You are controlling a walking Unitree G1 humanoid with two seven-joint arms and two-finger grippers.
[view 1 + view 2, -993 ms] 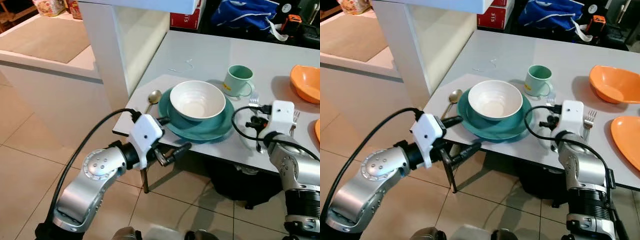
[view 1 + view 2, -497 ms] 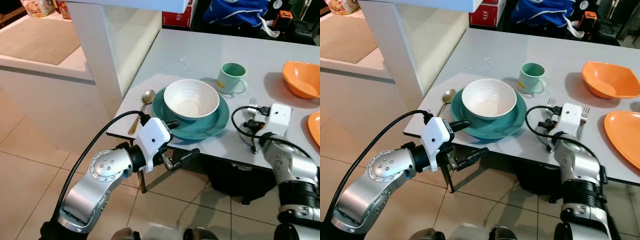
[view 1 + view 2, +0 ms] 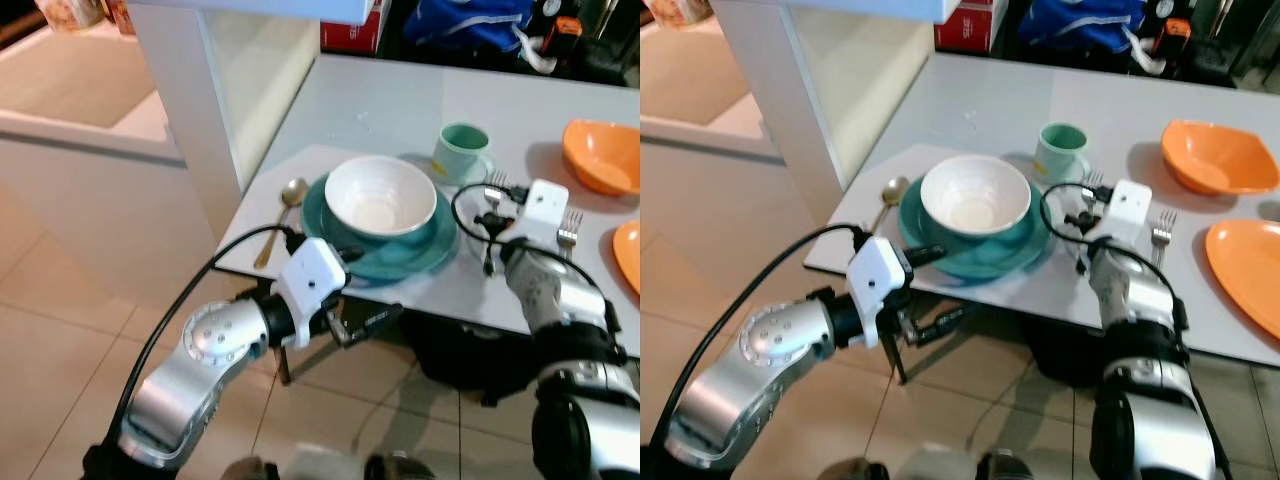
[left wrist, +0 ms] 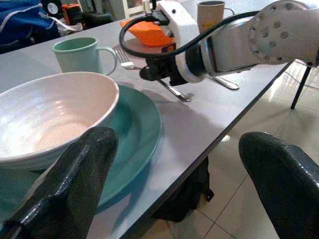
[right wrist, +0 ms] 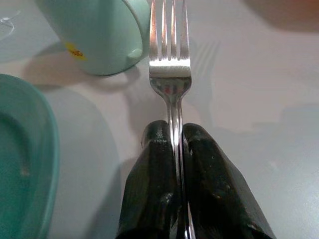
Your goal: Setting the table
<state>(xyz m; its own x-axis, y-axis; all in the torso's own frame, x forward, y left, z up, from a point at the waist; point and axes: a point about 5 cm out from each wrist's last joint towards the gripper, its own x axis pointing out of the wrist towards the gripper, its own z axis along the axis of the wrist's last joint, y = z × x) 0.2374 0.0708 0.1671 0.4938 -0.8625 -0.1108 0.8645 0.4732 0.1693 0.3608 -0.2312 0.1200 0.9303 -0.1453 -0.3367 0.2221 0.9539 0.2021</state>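
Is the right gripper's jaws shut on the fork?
Shut: the right gripper clamps the fork handle between both jaws, tines beside the mint mug.

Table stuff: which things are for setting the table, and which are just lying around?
For the table: fork in the right gripper, white bowl, teal plate, spoon, mint mug.

Lying around: blue bag, red box.

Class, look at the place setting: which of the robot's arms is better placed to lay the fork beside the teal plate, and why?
The right. Its claw is shut on the fork, beside the teal plate. The left claw is open at the table edge, holding nothing.
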